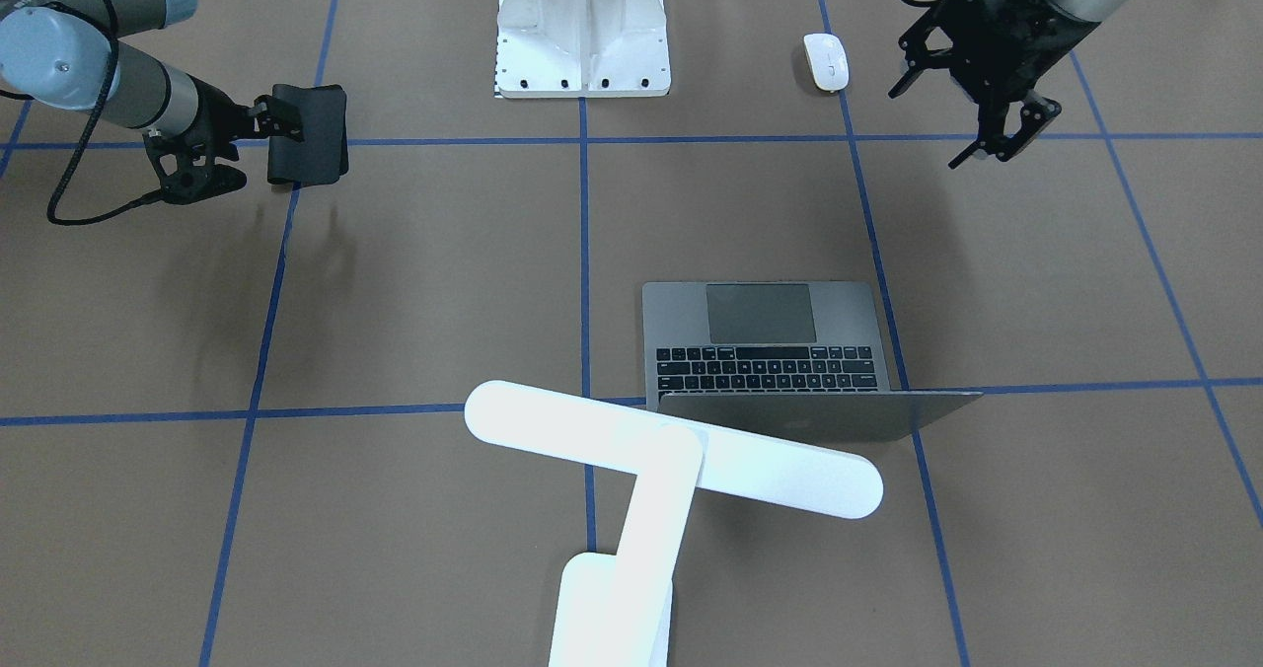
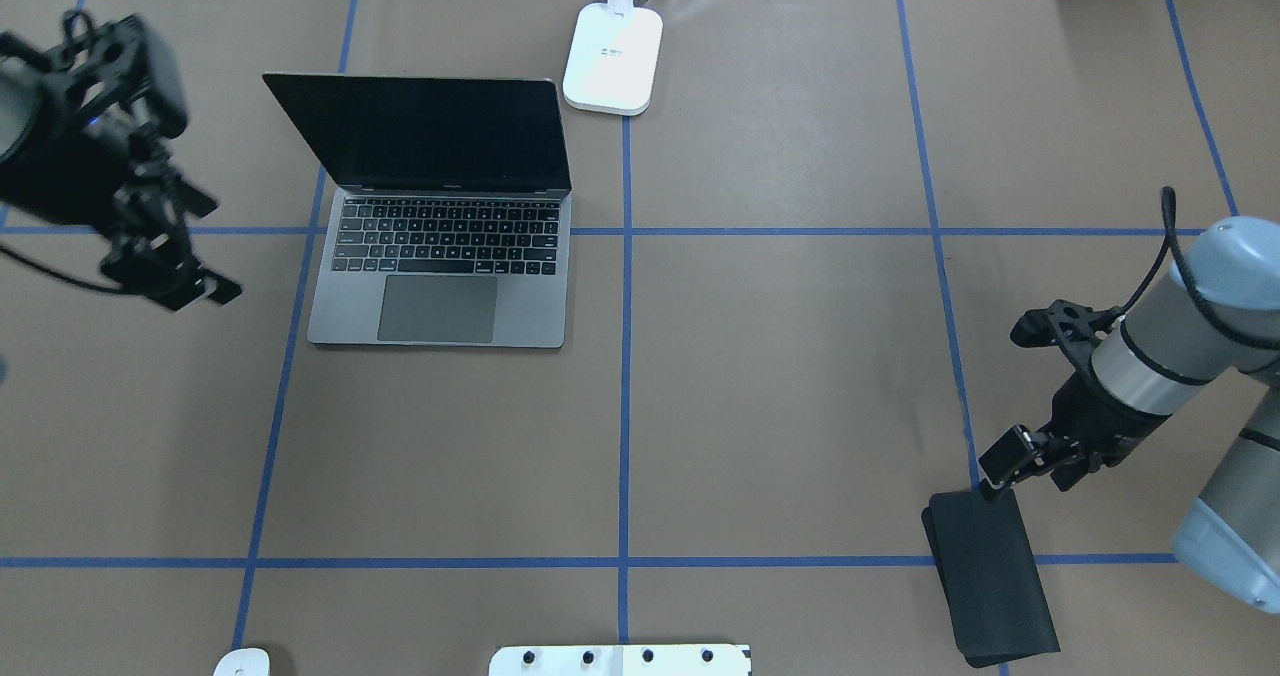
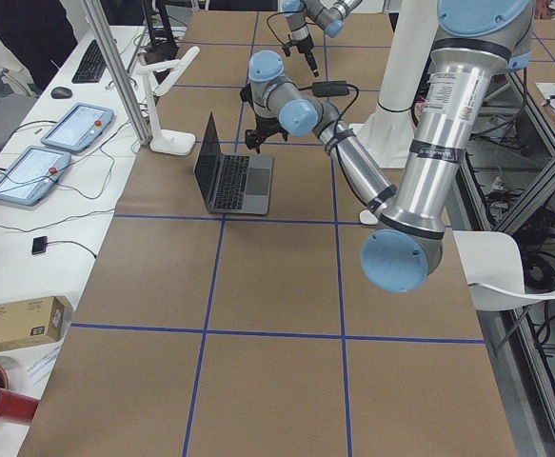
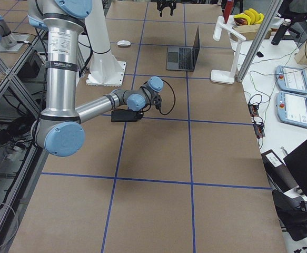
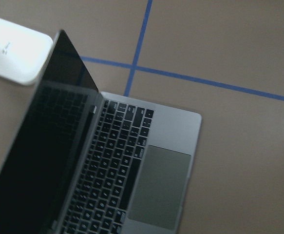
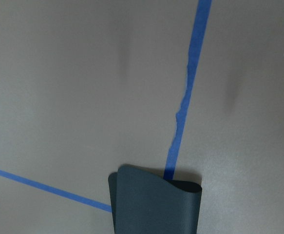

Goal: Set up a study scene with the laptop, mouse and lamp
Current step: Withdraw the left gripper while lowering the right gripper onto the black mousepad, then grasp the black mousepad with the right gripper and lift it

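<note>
The laptop (image 2: 440,256) stands open at the far left of the table, its screen dark; it fills the left wrist view (image 5: 146,165). The lamp (image 1: 671,445) stands just behind it, its base (image 2: 612,56) at the far middle. The mouse (image 1: 826,60) lies at the near left edge, beside the pedestal. My left gripper (image 1: 997,144) hangs open and empty above the table, left of the laptop and apart from the mouse. My right gripper (image 2: 1000,471) hangs open and empty above a black pad (image 2: 990,576), which curls in the right wrist view (image 6: 156,204).
A white bolted pedestal (image 1: 582,45) stands at the near middle edge, between the arms. Blue tape lines (image 2: 625,356) divide the brown table into squares. Tablets, cables and a rail lie beyond the far edge (image 4: 293,79).
</note>
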Robot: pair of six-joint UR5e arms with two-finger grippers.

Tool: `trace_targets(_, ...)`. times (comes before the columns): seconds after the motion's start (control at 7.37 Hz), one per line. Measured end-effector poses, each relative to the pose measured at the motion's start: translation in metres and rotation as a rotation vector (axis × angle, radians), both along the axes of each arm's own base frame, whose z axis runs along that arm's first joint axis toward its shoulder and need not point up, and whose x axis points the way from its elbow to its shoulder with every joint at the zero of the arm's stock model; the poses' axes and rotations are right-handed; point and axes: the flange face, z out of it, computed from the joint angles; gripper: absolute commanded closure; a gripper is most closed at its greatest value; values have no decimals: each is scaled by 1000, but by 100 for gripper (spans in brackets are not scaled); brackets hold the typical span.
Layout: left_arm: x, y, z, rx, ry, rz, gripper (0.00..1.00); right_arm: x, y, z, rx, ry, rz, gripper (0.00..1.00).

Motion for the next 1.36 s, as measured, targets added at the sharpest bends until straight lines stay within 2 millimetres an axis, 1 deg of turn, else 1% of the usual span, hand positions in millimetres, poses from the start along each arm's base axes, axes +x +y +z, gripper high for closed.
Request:
trace_targets(0.14,-5,10,22,-110,-21,-46,0,-11,12,5,3,15,-30,4)
trace_targets(0.27,-6,14,40,-195,-32,-89,0,-19,24,11,6,32,-57,5)
trace_targets(0.41,-6,16,52,-239,-33,-115,0,-22,34,16,5,42,-75,7)
trace_targets(0.54,-7,18,58,-256,-32,-126,0,-23,39,16,6,44,-87,9)
trace_targets(0.68,-10,21,61,-263,-32,-131,0,-25,45,16,7,43,-100,15)
trace_targets(0.81,-12,24,61,-264,-31,-132,0,-28,51,17,5,45,-116,16)
trace_targets(1.22,-13,26,60,-257,-28,-130,0,-25,62,30,-17,62,-145,21)
trace_targets(1.36,-14,26,59,-255,-28,-129,0,-26,65,33,-21,66,-155,32)
